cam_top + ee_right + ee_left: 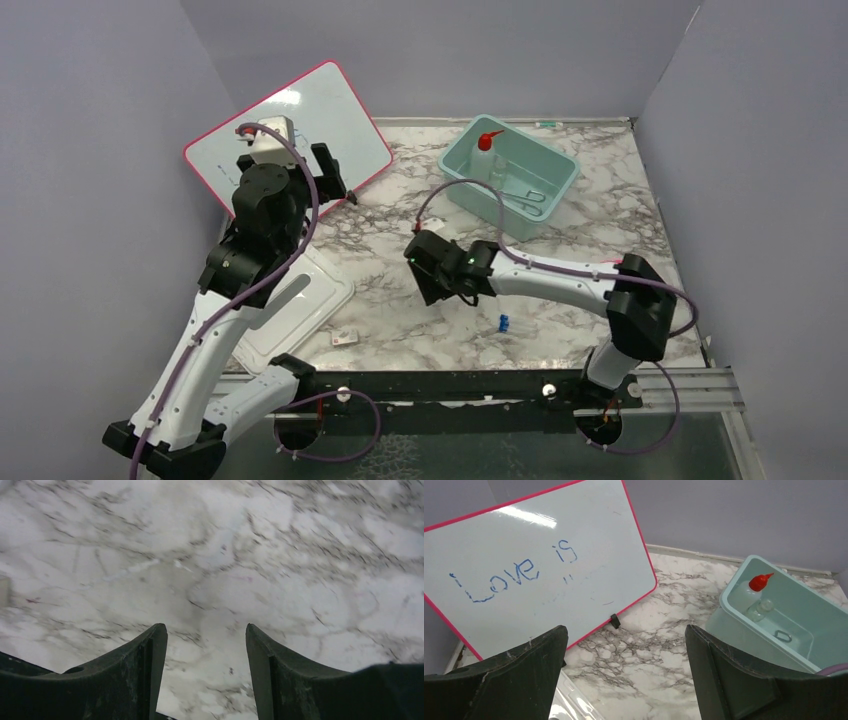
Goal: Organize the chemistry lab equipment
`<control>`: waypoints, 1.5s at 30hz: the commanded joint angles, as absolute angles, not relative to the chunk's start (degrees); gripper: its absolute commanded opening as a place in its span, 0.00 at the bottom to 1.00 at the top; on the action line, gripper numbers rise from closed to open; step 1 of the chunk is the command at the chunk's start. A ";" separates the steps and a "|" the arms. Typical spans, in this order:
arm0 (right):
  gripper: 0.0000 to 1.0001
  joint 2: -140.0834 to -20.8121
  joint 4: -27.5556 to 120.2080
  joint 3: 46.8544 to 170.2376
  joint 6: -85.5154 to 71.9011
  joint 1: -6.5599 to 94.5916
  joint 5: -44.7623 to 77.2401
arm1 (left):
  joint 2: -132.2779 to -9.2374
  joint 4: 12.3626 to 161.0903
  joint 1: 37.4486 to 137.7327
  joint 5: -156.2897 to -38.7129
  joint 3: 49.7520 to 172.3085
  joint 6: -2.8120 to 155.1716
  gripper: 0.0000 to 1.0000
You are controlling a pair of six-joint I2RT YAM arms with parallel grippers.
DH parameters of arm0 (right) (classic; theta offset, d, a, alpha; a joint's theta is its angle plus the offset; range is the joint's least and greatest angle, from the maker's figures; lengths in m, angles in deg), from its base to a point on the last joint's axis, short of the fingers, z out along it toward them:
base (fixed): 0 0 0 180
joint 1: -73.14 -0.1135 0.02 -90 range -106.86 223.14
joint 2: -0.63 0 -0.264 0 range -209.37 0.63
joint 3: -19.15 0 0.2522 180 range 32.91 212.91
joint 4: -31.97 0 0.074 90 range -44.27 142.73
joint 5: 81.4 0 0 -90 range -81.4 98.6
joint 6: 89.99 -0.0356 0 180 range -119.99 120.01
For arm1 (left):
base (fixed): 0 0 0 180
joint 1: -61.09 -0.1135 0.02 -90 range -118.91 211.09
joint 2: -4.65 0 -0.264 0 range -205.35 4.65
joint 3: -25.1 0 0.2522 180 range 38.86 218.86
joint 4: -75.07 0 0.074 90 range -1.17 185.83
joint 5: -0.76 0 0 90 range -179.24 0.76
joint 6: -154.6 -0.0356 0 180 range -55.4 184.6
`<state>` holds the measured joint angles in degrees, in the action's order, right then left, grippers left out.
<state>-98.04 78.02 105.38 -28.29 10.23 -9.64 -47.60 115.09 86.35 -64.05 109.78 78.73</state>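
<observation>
A clear squeeze bottle with a red nozzle cap [485,148] [758,585] stands in the far corner of a teal bin [560,190] [736,617] at the back right. Metal scissor-like forceps [531,198] [782,636] lie on the bin's floor, and a small clear glass piece [765,605] sits beside the bottle. My left gripper [338,185] [625,630] hangs open above the marble in front of the whiteboard, nothing between its fingers. My right gripper [432,272] [205,628] is open over bare marble mid-table, holding nothing.
A pink-framed whiteboard [290,135] [539,565] with blue writing leans at the back left. A clear plastic lid [295,300] [569,702] lies at the front left. A small blue item [504,322] and a small pale piece [343,338] lie near the front edge.
</observation>
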 commanded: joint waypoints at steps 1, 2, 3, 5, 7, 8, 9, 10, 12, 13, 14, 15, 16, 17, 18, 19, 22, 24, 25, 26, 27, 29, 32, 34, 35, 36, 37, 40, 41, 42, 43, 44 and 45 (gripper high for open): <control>0.63 -88.79 90.11 99.91 -34.98 12.89 -14.76 | -47.68 114.66 86.58 -68.45 107.45 80.39 0.90; 0.63 -86.69 91.79 98.49 -36.30 13.46 -14.70 | -47.78 114.37 86.58 -69.48 106.75 80.79 0.90; 0.63 -84.79 93.16 97.17 -37.53 14.02 -14.43 | -47.81 114.01 86.58 -70.54 105.96 81.25 0.90; 0.63 -80.77 95.67 94.51 -40.49 14.90 -13.80 | -47.81 113.15 86.58 -72.62 104.40 82.31 0.90; 0.63 -77.18 97.76 91.89 -43.11 15.56 -12.76 | -48.01 112.48 86.58 -74.80 102.97 83.66 0.90; 0.62 -75.98 98.82 90.63 -44.69 16.05 -12.07 | -48.20 112.10 86.58 -75.78 102.30 84.31 0.90; 0.61 -75.06 99.60 89.40 -45.94 16.55 -11.10 | -48.32 111.78 86.58 -76.58 101.63 84.96 0.90; 0.60 -74.38 100.18 88.14 -47.20 17.00 -10.00 | -48.49 111.36 86.58 -77.50 100.98 85.66 0.90; 0.59 -73.76 101.31 85.94 -49.48 17.75 -8.36 | -48.82 110.58 86.58 -79.38 99.83 86.62 0.90; 0.58 -73.56 101.50 85.01 -50.31 18.10 -7.65 | -48.91 110.12 86.58 -80.17 99.33 87.18 0.90; 0.58 -73.42 101.47 84.24 -50.88 18.67 -7.16 | -49.08 109.84 86.58 -80.81 98.85 87.57 0.90; 0.57 -73.33 101.27 83.47 -51.25 19.11 -6.60 | -49.28 109.57 86.58 -81.42 98.40 87.93 0.90; 0.57 -73.34 101.08 82.90 -51.39 19.74 -6.31 | -49.44 109.31 86.58 -81.99 98.03 88.29 0.90; 0.57 -73.36 100.90 82.30 -51.48 20.31 -6.25 | -49.67 109.05 86.58 -82.48 97.60 88.61 0.90; 0.57 -73.56 100.85 81.84 -51.43 21.18 -6.26 | -49.88 108.78 86.58 -83.00 97.19 88.88 0.90; 0.57 -73.78 100.80 81.37 -51.41 22.16 -6.32 | -50.03 108.52 86.58 -83.42 96.88 89.19 0.90; 0.57 -73.97 99.25 80.18 -49.92 24.30 -6.59 | -50.56 107.88 86.58 -84.34 96.20 89.88 0.90; 0.55 -74.05 98.06 79.80 -48.58 25.72 -6.69 | -50.92 107.73 86.58 -84.49 96.08 90.08 0.90; 0.53 -74.18 97.55 79.58 -47.95 26.49 -6.80 | -51.04 107.73 86.58 -84.57 96.08 90.09 0.90; 0.50 -74.36 97.02 79.39 -47.13 27.42 -6.60 | -51.20 107.66 86.58 -84.58 96.08 90.11 0.90; 0.48 -74.46 95.94 78.93 -46.28 28.26 -6.34 | -51.36 107.67 86.58 -84.58 96.08 90.09 0.90; 0.46 -74.67 94.72 78.32 -44.87 29.52 -6.06 | -51.57 107.72 86.58 -84.66 96.08 90.13 0.90; 0.45 -75.20 93.02 77.67 -43.42 30.77 -4.78 | -51.92 107.73 86.58 -85.00 95.99 90.33 0.90; 0.45 -75.75 92.22 77.24 -42.52 31.11 -3.93 | -52.14 107.66 86.58 -85.40 95.99 90.48 0.90; 0.45 -76.02 91.91 77.16 -42.26 31.13 -3.38 | -52.35 107.65 86.58 -85.52 95.99 90.51 0.90; 0.45 -76.34 91.61 77.00 -42.08 31.21 -2.92 | -52.41 107.72 86.58 -85.61 95.99 90.59 0.90; 0.45 -76.57 91.29 76.86 -41.83 31.22 -2.67 | -52.55 107.70 86.58 -85.63 95.99 90.66 0.90; 0.45 -77.48 90.49 76.56 -41.29 31.45 -2.61 | -53.01 107.73 86.58 -85.64 96.08 90.70 0.90; 0.45 -77.73 90.27 76.51 -41.04 31.52 -2.57 | -53.17 107.73 86.58 -85.75 96.08 90.71 0.90; 0.45 -77.96 90.03 76.43 -40.82 31.61 -2.59 | -53.23 107.73 86.58 -85.73 96.08 90.70 0.90; 0.44 -78.25 89.72 76.44 -40.47 31.65 -2.40 | -53.25 107.73 86.59 -85.72 96.12 90.82 0.90; 0.45 -78.51 89.48 76.42 -39.93 31.68 -2.19 | -53.30 107.73 86.58 -85.79 96.16 90.92 0.90; 0.45 -78.69 89.28 76.44 -39.44 31.74 -2.06 | -53.34 107.72 86.58 -85.81 96.19 91.10 0.90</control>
